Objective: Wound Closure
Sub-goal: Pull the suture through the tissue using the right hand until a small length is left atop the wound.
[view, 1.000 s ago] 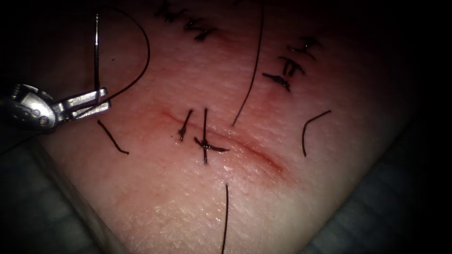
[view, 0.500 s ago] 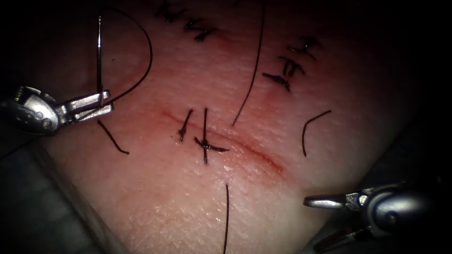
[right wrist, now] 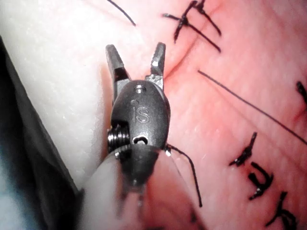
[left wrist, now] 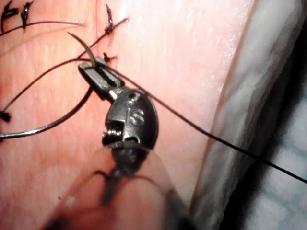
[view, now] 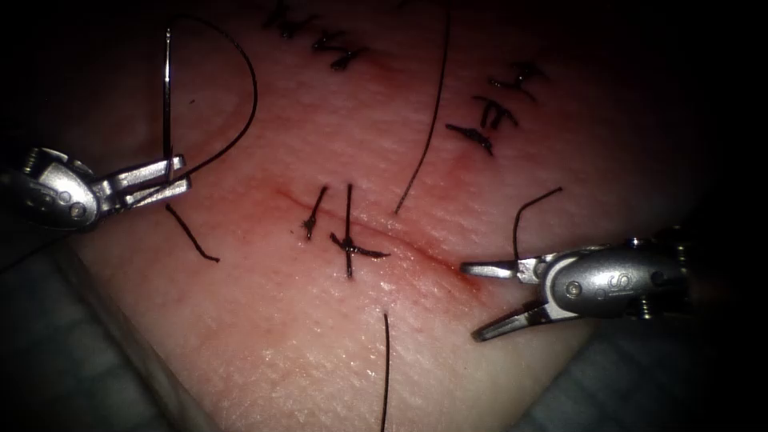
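Curved steel needle [view: 166, 96] in left jaws

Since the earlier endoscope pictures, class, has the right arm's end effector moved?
Yes. The right end effector, open and empty, came up and leftward to the right end of the cut.

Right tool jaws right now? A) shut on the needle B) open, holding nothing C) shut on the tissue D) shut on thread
B: the right tool has its jaws spread apart at the right end of the cut, nothing between them; the left tool holds the needle.
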`<state>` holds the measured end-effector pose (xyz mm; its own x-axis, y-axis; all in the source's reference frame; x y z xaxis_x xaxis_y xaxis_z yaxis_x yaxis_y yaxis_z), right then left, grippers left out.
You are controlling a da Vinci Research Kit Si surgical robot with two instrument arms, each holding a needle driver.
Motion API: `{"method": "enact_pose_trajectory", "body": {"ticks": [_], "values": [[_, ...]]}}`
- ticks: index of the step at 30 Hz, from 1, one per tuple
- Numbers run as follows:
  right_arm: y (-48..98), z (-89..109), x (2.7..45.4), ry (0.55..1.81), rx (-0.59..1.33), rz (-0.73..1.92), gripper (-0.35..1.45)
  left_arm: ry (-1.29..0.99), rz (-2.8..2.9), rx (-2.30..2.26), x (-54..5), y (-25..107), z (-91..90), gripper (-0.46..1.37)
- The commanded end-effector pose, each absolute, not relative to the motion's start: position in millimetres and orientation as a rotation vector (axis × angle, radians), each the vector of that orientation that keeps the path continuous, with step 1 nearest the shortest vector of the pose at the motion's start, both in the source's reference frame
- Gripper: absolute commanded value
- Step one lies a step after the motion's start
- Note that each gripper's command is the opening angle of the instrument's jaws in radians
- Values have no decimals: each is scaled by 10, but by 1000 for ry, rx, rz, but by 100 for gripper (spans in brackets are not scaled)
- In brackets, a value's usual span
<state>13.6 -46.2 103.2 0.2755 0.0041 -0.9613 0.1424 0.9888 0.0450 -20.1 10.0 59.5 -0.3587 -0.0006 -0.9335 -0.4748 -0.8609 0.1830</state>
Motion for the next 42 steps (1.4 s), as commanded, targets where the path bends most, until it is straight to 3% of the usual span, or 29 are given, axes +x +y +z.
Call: {"method": "enact_pose_trajectory", "body": {"ticks": [1,18,20,21,24,42], "values": [[-467,1038,144,1277,138,-115,129,617,2290,-1574,-201,100,595,-35],[-489,1062,206,1266,135,-156,125,616,2294,-1575,-200,97,596,-35],[-489,1062,209,1265,138,-158,117,615,2294,-1575,-200,97,596,-35],[-489,1062,209,1271,145,-163,69,615,2294,-1576,-200,97,596,-35],[-489,1063,205,1299,179,-196,-35,615,2294,-1577,-199,97,596,-35],[-492,1051,207,1249,178,-211,-35,616,2294,-1577,-199,97,597,-35]]}}
